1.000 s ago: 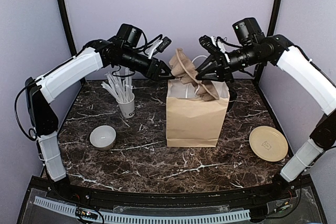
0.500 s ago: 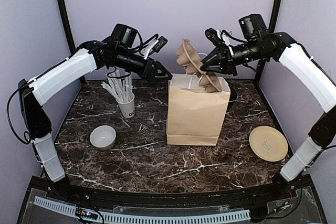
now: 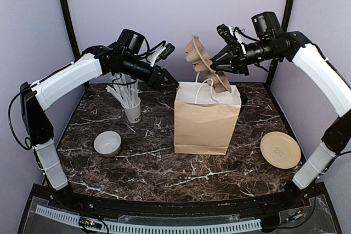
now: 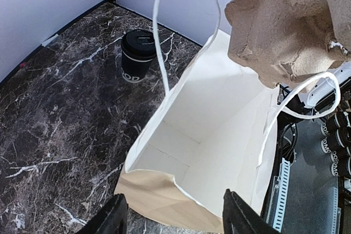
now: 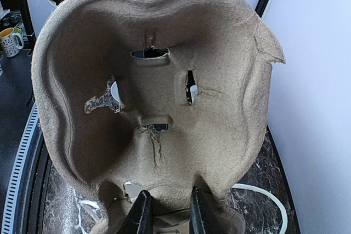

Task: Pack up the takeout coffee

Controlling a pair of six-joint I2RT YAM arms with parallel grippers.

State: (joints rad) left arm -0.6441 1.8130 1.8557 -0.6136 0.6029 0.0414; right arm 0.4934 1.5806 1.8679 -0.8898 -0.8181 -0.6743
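From above, the brown bag (image 3: 205,124) hides nearly all of the takeout coffee (image 4: 137,56) behind it

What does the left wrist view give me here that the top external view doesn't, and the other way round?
Left wrist only: the brown bag's bare white inside, and the lidded coffee cup in full, upright beyond it. Top external only: the stick cup, white bowl and tan plate. Both: the bag and the pulp carrier above its mouth.

Takeout coffee (image 4: 138,56): small black cup, lid on, upright on tabletop (image 4: 55,113) near bag (image 4: 219,102).
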